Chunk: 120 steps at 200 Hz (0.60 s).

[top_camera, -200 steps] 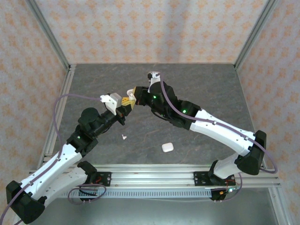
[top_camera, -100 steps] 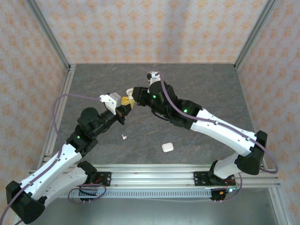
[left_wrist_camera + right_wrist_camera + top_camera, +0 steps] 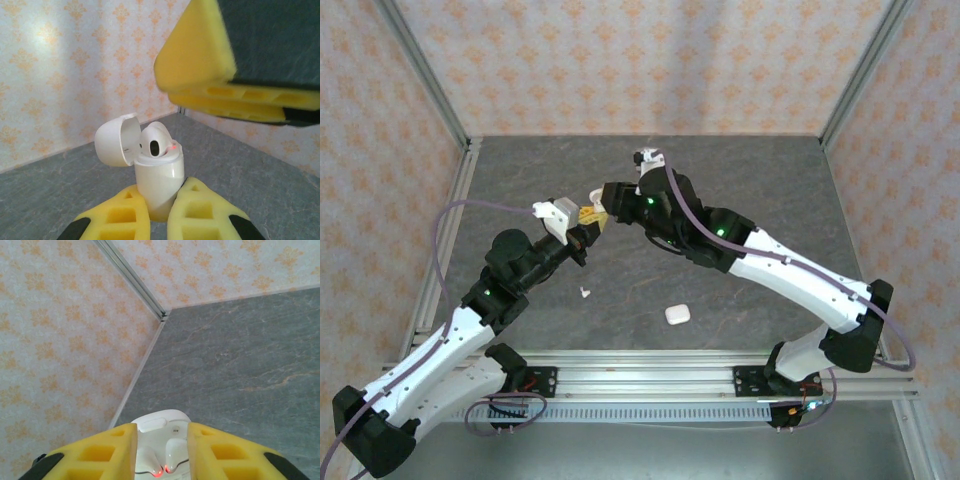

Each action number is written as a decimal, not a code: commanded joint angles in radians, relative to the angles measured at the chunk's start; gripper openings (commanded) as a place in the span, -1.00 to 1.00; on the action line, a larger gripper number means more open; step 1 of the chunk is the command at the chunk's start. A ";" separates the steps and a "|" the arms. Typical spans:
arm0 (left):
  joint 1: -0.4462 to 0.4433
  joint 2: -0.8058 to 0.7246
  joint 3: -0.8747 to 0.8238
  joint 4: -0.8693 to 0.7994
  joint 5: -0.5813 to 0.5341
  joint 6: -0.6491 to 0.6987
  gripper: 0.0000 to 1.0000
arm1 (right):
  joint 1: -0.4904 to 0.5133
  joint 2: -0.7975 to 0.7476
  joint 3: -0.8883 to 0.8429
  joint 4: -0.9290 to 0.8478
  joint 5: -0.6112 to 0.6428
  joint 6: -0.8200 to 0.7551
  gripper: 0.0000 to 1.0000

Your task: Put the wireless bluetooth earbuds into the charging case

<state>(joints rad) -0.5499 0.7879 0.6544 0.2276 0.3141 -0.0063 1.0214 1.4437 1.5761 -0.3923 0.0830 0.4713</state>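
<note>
Cases number two. The left gripper (image 3: 162, 194) clamps the open case (image 3: 159, 170) by its body; two earbuds (image 3: 172, 455) sit inside, red lights on. Just above that case the right gripper (image 3: 161, 426) hovers, fingers parted, empty. One loose earbud (image 3: 584, 293) and one shut case (image 3: 677, 314) lie on the table (image 3: 760, 180), well apart from the open case.

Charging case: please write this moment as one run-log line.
left gripper: shut on charging case | lid: open | earbud: in case, red light on | right gripper: open, above case
</note>
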 commanded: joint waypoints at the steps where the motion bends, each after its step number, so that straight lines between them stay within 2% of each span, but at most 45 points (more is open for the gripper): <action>1: 0.000 -0.022 0.045 -0.025 0.042 0.011 -1.00 | -0.010 -0.046 0.092 -0.108 0.019 -0.081 -0.31; 14: 0.001 -0.033 0.048 -0.044 0.064 0.011 -1.00 | -0.055 -0.047 0.123 -0.164 -0.031 -0.082 -0.29; 47: 0.000 -0.062 0.044 -0.068 0.132 0.008 -1.00 | -0.225 -0.043 0.142 -0.234 -0.323 -0.029 -0.26; 84: 0.000 -0.043 0.076 -0.103 0.252 -0.006 -1.00 | -0.341 -0.051 0.039 -0.114 -0.648 0.091 -0.25; 120: 0.001 -0.004 0.106 -0.119 0.321 -0.009 -1.00 | -0.375 -0.039 -0.034 0.000 -0.818 0.184 -0.26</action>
<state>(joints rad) -0.5499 0.7650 0.7147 0.1265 0.5465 -0.0086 0.6567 1.4082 1.5688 -0.4992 -0.5350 0.5690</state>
